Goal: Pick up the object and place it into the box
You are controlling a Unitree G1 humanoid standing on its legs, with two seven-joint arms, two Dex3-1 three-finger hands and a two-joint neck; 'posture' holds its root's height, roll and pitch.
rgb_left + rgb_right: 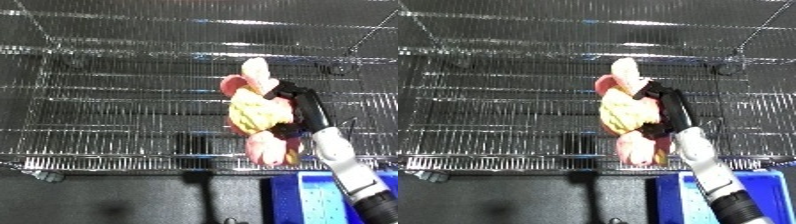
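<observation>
Wire rack: a wide metal grid of thin bars fills most of the view.
Blue bin: bottom right corner, below the rack's front edge; only part of it shows.
Right hand: black, on a white and silver forearm rising from the lower right; its fingers are curled round the soft toy.
Soft toy: lumpy plush, yellow middle, pink and cream parts above and below; held over the rack, near its front edge.

Qty: 1 pink-yellow soft toy, 1 black hand, 1 blue bin, 1 wire rack.
</observation>
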